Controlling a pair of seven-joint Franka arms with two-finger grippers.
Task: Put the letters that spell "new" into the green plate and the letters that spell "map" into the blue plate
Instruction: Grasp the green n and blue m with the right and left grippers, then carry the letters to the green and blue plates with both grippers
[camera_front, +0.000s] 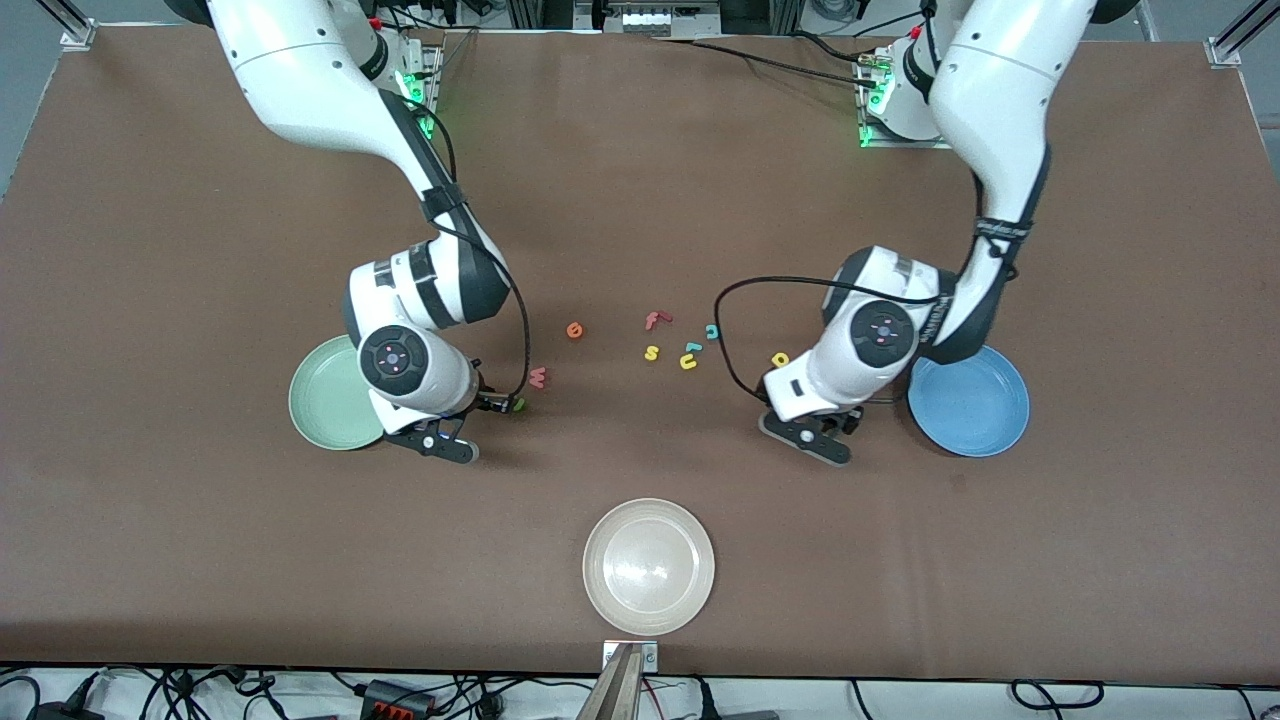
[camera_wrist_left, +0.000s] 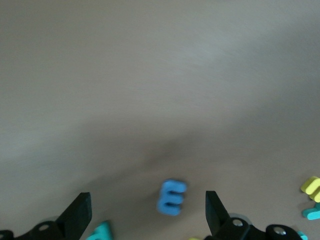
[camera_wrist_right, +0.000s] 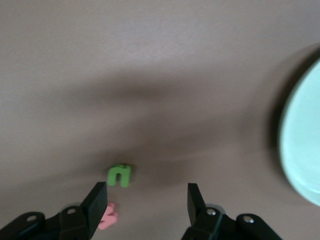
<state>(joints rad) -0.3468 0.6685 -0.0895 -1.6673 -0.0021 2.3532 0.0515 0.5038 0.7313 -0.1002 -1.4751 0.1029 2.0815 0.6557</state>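
Nearest the front camera sits the white-beige plate (camera_front: 649, 566), round and glossy with a raised rim, on the matte brown table cover (camera_front: 200, 550).

Up a row, the right gripper (camera_wrist_right: 145, 201) hovers low over the table just beside the green plate (camera_front: 325, 405), that pale mint round dish partly tucked under the arm. Its black fingers (camera_wrist_right: 95, 204) are parted, nothing between them; the green n (camera_wrist_right: 119, 175) lies flat on the cover just ahead of the tips, and the red-pink w (camera_wrist_right: 108, 216) lies right by one finger.

At the left arm's end, the left gripper (camera_wrist_left: 148, 214) hangs low near the blue plate (camera_front: 975, 405), a medium-blue dish with a smooth rim. Jaws spread wide and empty; the chunky blue m (camera_wrist_left: 171, 197) lies on the cover between the fingertips' line, a scrap of teal letter (camera_wrist_left: 101, 232) beside one finger.

Farther back, the soft foam loose pieces: yellow a (camera_front: 780, 359), yellow u (camera_front: 688, 362), yellow s (camera_front: 652, 352), a teal piece (camera_front: 692, 347), teal c (camera_front: 712, 331), then the orange e (camera_front: 575, 329) and red f (camera_front: 655, 320).
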